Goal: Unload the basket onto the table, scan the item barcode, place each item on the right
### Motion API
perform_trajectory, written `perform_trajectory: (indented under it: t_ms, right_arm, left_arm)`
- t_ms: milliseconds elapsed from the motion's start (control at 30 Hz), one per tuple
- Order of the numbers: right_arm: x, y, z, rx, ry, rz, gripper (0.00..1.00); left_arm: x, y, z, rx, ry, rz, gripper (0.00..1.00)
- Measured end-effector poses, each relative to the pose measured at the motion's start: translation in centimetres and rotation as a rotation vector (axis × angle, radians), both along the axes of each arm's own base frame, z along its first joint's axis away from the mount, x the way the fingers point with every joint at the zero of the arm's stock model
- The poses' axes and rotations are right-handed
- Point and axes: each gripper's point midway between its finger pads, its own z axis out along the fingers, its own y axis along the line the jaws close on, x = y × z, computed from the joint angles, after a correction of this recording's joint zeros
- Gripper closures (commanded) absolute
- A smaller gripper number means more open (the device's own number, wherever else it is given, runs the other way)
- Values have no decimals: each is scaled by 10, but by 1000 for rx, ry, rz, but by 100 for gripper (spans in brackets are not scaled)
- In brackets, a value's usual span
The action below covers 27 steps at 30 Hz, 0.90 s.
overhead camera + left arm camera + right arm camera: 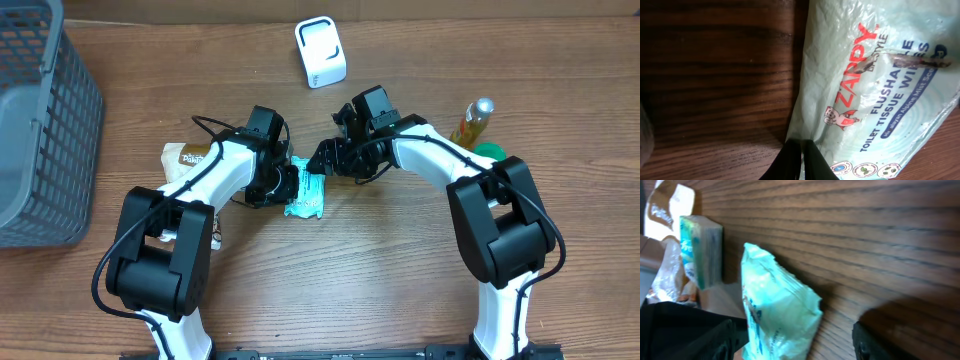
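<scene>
The wipes pack (306, 198) sits mid-worktop (400, 290) between the arms, its long axis pointing roughly away from the robot. The left end effector (289, 188) is closed, pinching the pack's edge. The right end effector (326, 160) stands wide open and holds nothing. The pack's back side is hidden.

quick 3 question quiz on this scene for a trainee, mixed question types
1. True or false: the pale green plastic wipes pack lies inside the grey mesh basket.
2. Which pinches the pack's edge: A left gripper, B right gripper?
3. Fill in: in the overhead view, the white box-shaped scanner appears ___ the pack (above/below).
Key: 1 false; 2 A; 3 above.
</scene>
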Motion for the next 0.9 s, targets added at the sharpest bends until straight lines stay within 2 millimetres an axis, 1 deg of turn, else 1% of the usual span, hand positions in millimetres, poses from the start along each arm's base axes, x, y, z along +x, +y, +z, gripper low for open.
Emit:
perform_trajectory:
  t_ms: [67, 167, 267, 667, 733, 900]
  right_arm:
    - [-2, 3, -1, 20, 14, 8, 33]
    - [-4, 6, -2, 41, 24, 19, 39]
    - [-5, 8, -3, 52, 34, 21, 42]
    - [-5, 10, -3, 61, 28, 27, 44]
    - [-5, 13, -3, 64, 23, 32, 48]
    - [-7, 17, -7, 59, 23, 42, 62]
  left_arm:
    - [0, 0, 0, 0, 0, 0, 92]
    - [0, 0, 0, 0, 0, 0, 92]
    - [0, 0, 0, 0, 0, 0, 92]
    - [0, 0, 0, 0, 0, 0, 92]
    - [0, 0, 0, -1, 0, 0, 93]
    - [0, 0, 0, -2, 1, 0, 93]
